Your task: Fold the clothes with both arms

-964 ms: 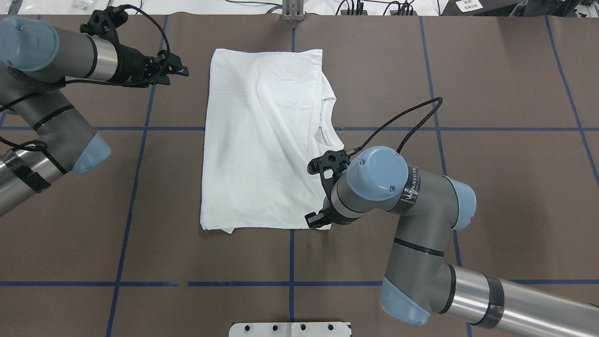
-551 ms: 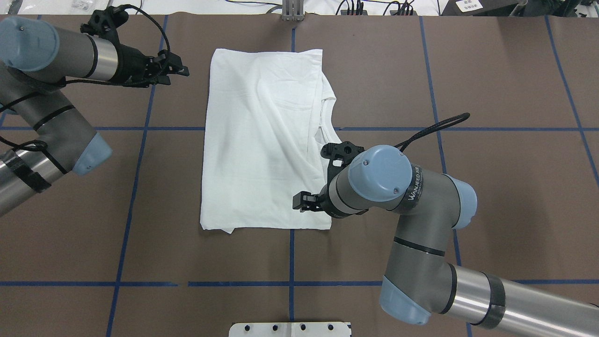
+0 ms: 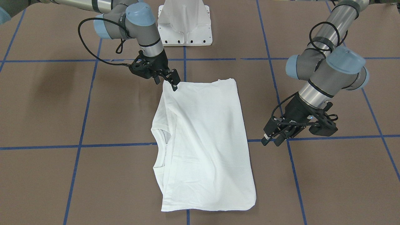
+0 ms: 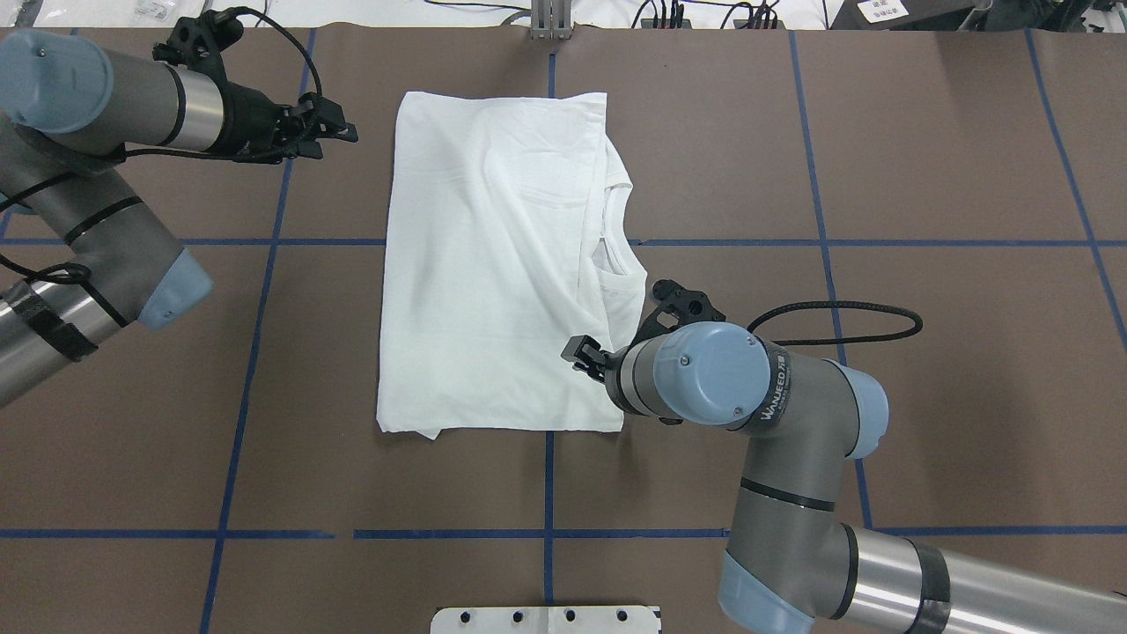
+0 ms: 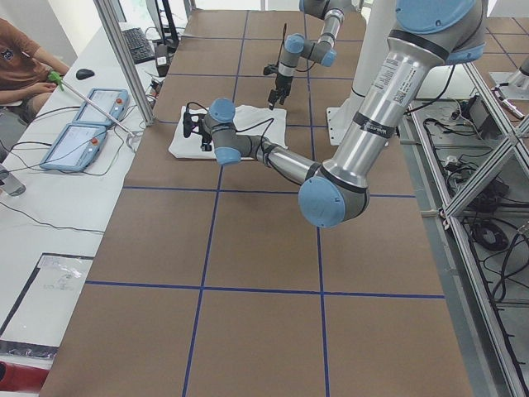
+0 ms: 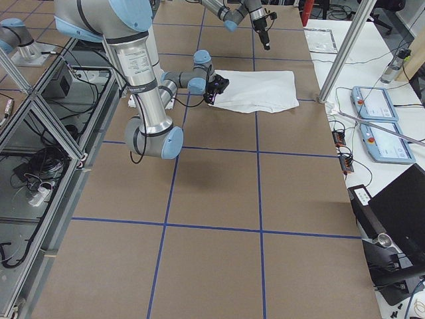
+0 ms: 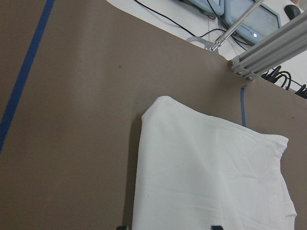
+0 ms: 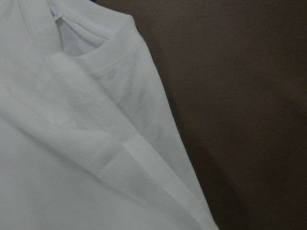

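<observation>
The clothes are one white shirt [image 4: 493, 264], folded into a long rectangle and lying flat on the brown table, its ribbed collar [image 4: 612, 238] at the right edge. My right gripper [image 4: 588, 359] hovers open over that right edge, between the collar and the near right corner. In the front view this right gripper [image 3: 167, 83] sits at the shirt's [image 3: 203, 140] corner with nothing between its fingers. The right wrist view shows cloth [image 8: 72, 143] and collar [image 8: 110, 57] close up, with brown table to the right. My left gripper [image 4: 342, 125] is open, left of the far left corner and clear of the shirt [image 7: 206, 177].
Blue tape lines cross the brown table cover. The white pedestal base [image 3: 184, 22] stands at the robot's side. An aluminium post [image 4: 550, 18] and cables lie past the far edge. Tablets [image 6: 378, 103] and a seated person [image 5: 25, 66] are beyond it.
My right gripper has moved from the shirt's near right corner along the right edge toward the collar, its wrist turning. The left arm and the shirt have hardly moved.
</observation>
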{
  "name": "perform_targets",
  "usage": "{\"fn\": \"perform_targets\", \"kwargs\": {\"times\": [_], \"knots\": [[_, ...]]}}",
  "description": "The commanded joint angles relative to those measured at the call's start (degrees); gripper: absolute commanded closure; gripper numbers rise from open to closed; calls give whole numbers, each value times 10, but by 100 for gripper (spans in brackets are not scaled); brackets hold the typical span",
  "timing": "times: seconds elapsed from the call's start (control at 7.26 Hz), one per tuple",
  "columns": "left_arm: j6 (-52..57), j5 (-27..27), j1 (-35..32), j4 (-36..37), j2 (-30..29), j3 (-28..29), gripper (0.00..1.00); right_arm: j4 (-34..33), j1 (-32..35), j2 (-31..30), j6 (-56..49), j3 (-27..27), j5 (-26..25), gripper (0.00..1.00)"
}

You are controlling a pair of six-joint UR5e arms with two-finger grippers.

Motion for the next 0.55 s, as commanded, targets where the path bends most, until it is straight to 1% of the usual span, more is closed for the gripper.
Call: {"fn": "perform_targets", "kwargs": {"times": [0.0, 0.14, 0.28, 0.41], "knots": [[0, 0, -1, 0, 0, -2, 34, -3, -17, 4, 38, -7, -22, 3], [0, 0, 0, 0, 0, -2, 34, -3, -17, 5, 42, -10, -23, 11], [0, 0, -1, 0, 1, -4, 34, -3, -14, 6, 42, -12, -26, 16], [0, 0, 0, 0, 2, -5, 34, -3, -12, 6, 42, -14, -26, 17]]}}
